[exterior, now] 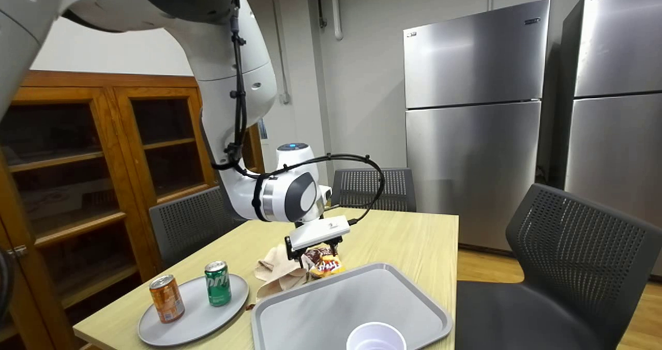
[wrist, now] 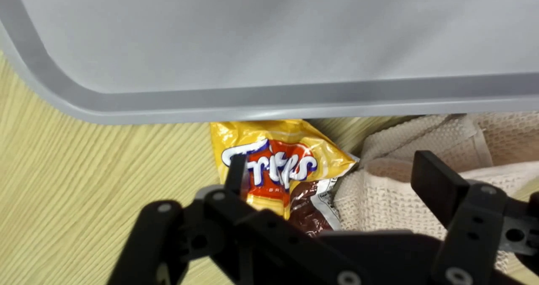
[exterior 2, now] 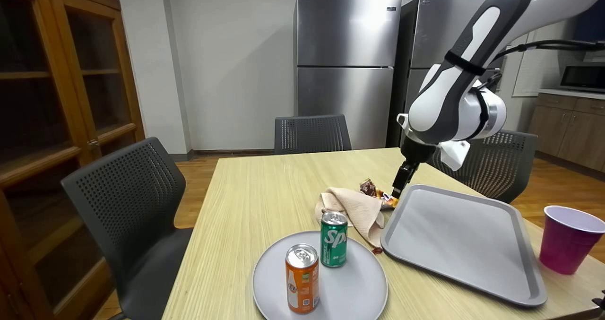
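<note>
Closest is the tool (wrist: 337,176), standing wide near the yellow snack bag (wrist: 286,158); better move slowly, without catching the cloth (wrist: 387,205).

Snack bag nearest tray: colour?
The bag is mainly yellow, with red and white; best in the wrist view.

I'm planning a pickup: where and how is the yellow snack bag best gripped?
Probably from above, pinching the yellow snack bag across its printed middle: it lies low and crinkled, the grey tray crowds one edge, the cloth its pointed corner.
</note>
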Action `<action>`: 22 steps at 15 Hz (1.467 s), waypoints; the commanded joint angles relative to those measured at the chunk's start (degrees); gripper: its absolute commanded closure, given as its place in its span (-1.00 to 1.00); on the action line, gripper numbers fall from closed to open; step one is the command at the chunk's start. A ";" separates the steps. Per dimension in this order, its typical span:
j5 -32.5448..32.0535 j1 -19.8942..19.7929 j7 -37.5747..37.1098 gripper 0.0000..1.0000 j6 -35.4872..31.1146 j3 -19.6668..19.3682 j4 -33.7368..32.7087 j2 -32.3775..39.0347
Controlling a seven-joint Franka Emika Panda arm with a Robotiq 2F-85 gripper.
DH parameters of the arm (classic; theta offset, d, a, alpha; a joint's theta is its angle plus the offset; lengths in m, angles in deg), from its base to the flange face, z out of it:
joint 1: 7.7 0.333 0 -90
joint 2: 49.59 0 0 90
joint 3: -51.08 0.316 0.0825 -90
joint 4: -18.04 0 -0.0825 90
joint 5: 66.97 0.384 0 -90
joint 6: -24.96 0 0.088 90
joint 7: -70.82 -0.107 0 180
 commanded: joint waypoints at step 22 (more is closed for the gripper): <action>5.63 -1.65 -11.63 -1.00 0.27 2.03 8.11 -8.68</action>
